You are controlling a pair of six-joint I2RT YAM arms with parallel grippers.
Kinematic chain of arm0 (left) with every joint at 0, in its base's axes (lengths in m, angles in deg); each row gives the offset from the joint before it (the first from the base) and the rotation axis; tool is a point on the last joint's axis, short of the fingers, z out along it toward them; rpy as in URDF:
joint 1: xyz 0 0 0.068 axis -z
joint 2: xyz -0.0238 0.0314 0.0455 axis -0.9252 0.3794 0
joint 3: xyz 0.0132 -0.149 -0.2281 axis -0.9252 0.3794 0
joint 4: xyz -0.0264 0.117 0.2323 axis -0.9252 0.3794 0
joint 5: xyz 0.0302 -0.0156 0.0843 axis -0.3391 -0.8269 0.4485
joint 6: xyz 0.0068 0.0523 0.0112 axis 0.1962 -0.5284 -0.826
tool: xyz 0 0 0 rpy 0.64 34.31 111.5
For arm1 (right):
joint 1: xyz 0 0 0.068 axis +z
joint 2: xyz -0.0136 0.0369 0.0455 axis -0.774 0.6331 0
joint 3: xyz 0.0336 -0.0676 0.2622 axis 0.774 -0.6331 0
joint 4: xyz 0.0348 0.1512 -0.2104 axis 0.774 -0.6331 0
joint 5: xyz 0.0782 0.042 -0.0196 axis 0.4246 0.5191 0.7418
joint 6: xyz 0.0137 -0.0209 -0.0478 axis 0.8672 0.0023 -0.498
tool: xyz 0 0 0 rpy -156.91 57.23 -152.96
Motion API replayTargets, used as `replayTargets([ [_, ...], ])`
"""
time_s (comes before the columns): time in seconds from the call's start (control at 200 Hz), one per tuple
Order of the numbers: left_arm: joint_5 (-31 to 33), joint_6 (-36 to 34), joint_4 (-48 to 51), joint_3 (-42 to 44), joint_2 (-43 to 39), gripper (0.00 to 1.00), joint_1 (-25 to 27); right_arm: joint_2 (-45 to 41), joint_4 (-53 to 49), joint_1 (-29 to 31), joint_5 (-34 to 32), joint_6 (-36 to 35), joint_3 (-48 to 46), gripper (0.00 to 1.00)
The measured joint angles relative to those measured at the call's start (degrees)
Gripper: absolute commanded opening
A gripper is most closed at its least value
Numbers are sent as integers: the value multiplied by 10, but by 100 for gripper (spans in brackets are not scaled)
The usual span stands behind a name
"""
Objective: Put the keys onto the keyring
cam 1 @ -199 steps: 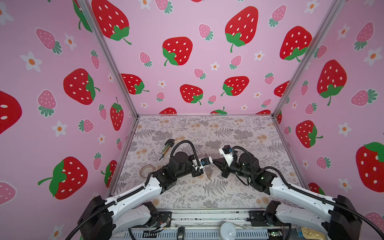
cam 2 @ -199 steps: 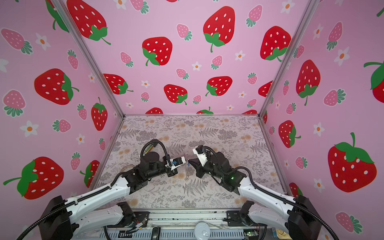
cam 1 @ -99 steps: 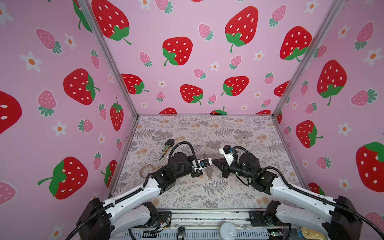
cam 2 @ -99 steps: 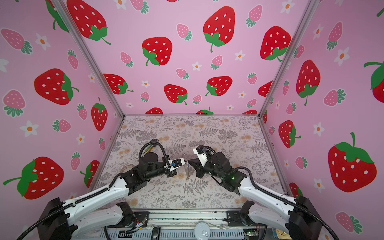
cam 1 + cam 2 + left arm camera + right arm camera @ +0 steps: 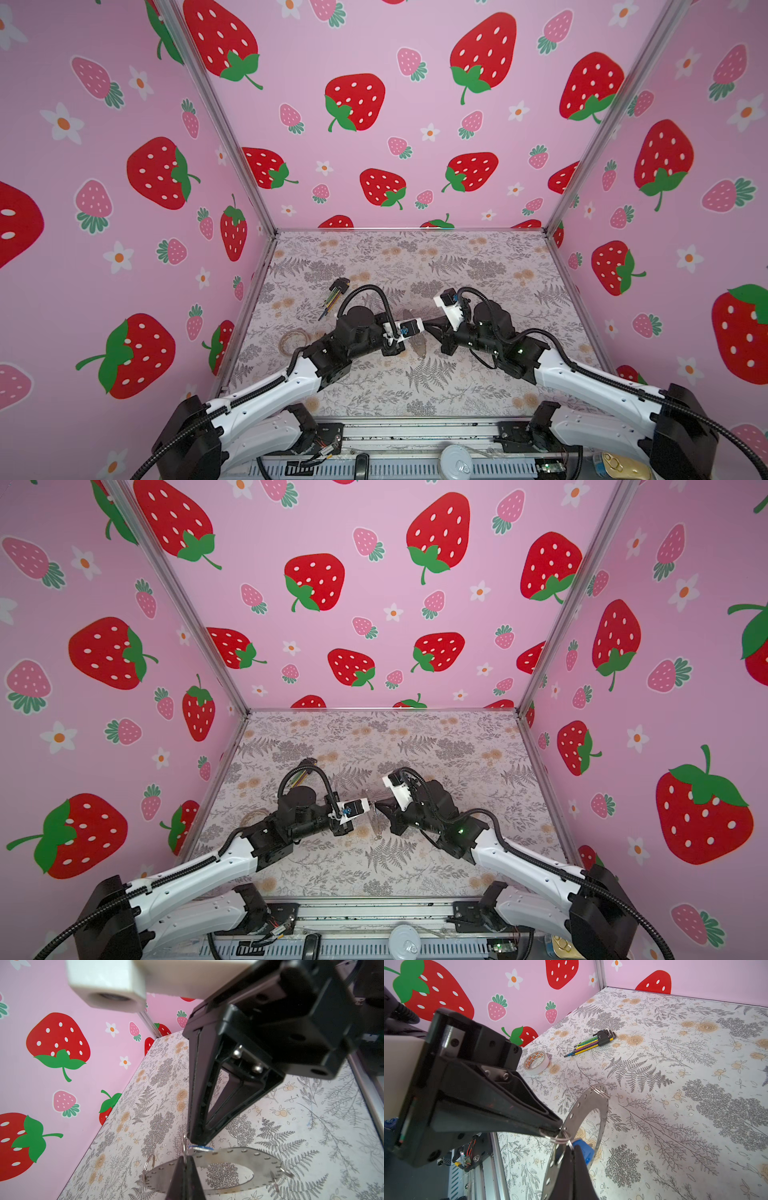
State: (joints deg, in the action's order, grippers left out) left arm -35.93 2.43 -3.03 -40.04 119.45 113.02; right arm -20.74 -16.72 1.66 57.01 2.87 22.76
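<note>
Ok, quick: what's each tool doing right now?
Left tool: closed on the large flat grey metal keyring.
Right tool: closed on the small silver key with a blue plastic head.

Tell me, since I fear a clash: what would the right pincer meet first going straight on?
Probably the keyring held in the left pincer, just ahead of its tip; depth is hard to judge.

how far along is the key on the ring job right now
Done: both pieces are picked up. The left end effector clamps the flat grey metal keyring near a small wire loop, lifted and tilted. In hand: the right end effector holds the blue-headed key against that loop. Left: threading it on; whether it has caught is unclear.
</note>
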Motion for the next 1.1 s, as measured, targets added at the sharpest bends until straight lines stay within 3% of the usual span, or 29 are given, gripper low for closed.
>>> replayTargets([
  [0.335, -32, 23, -10, 0, 0, 0, -14, -9, -2, 0, 0, -13, 0, 0],
  [0.475, -83, 42, -16, 0, 5, 0, -29, -24, -22, -3, -2, -47, 0, 25],
  [0.64, -148, 64, -26, 0, 17, 0, -40, -58, -69, -13, -17, -107, 0, 35],
  [0.925, -209, 86, -36, -1, 27, 0, -47, -137, -103, -13, -1, -192, 0, 40],
  [1.101, -230, 91, -36, -1, 29, 0, -51, -149, -97, -13, 33, -217, -1, 36],
])
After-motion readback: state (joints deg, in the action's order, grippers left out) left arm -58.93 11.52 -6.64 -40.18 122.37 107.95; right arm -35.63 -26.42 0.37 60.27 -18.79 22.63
